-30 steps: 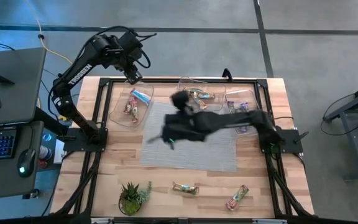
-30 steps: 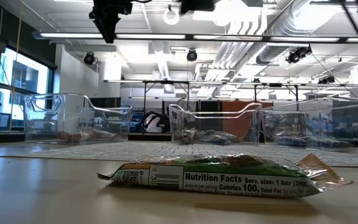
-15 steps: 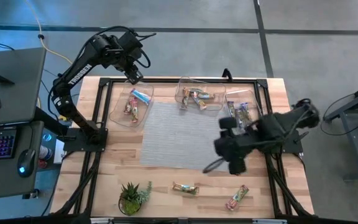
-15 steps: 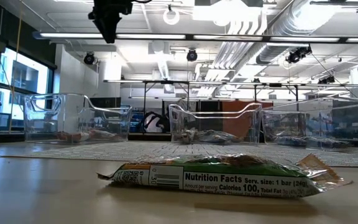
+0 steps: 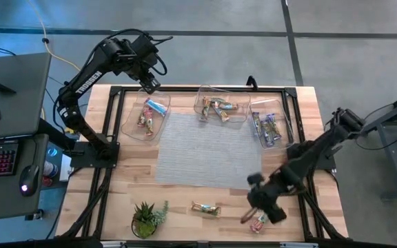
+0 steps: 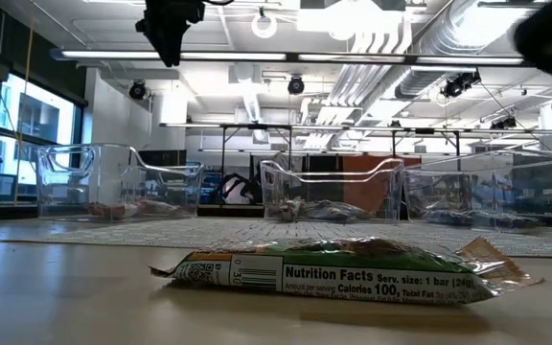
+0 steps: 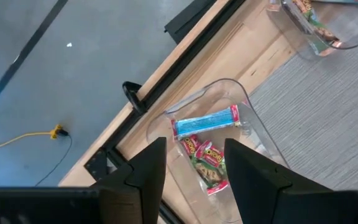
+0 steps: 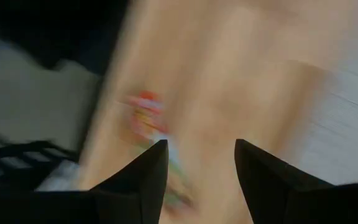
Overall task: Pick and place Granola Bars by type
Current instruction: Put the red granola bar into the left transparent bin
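Observation:
Granola bars lie in three clear tubs at the table's far side: left tub (image 5: 131, 124), middle tub (image 5: 219, 109), right tub (image 5: 267, 127). A green-orange bar (image 5: 205, 209) (image 6: 343, 271) and a red-pink bar (image 5: 262, 222) (image 8: 146, 121) lie flat on the wood near the front edge. My right gripper (image 5: 257, 207) (image 8: 197, 165) hangs open just above the red-pink bar, nothing between its fingers. My left gripper (image 5: 147, 83) (image 7: 194, 165) stands open high over the left tub, where a blue bar (image 7: 207, 121) and red-pink bars (image 7: 207, 163) lie.
A grey mat (image 5: 209, 148) covers the table's middle. A small potted plant (image 5: 145, 219) stands at the near left. A black frame (image 5: 185, 88) runs round the table top. A desk with a keyboard and mouse stands off the table's left side.
My right gripper has swept from over the mat near the middle tub toward the table's near right corner, sinking and turning as it went, and now hangs over the red-pink bar. Its fingers stay open. No bar has moved.

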Tool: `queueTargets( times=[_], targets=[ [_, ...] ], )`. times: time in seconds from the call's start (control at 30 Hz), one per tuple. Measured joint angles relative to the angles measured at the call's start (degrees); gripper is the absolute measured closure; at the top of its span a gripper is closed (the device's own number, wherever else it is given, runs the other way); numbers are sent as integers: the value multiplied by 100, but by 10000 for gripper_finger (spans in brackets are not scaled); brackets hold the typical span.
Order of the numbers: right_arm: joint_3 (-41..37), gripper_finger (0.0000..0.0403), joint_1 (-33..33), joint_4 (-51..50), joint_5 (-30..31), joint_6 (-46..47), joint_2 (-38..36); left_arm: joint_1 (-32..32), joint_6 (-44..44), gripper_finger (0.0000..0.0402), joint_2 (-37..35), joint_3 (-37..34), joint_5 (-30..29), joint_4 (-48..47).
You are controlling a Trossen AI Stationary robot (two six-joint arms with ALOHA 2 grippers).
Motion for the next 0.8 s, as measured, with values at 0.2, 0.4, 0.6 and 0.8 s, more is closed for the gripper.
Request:
queueTargets(
  times=[0.2,0.4,0.6,0.8],
  targets=[
    [-1251,234,644,2720,-324,-143,16,0,0,246,2,0,23,-1],
    [-1569,234,1079,3296,760,-152,111,0,-19,246,2,0,66,2],
    [-1680,234,1360,3523,418,-152,495,0,-151,246,2,0,106,23],
    [-1682,234,1557,3499,816,-636,912,0,-151,246,2,0,102,36]
  ],
)
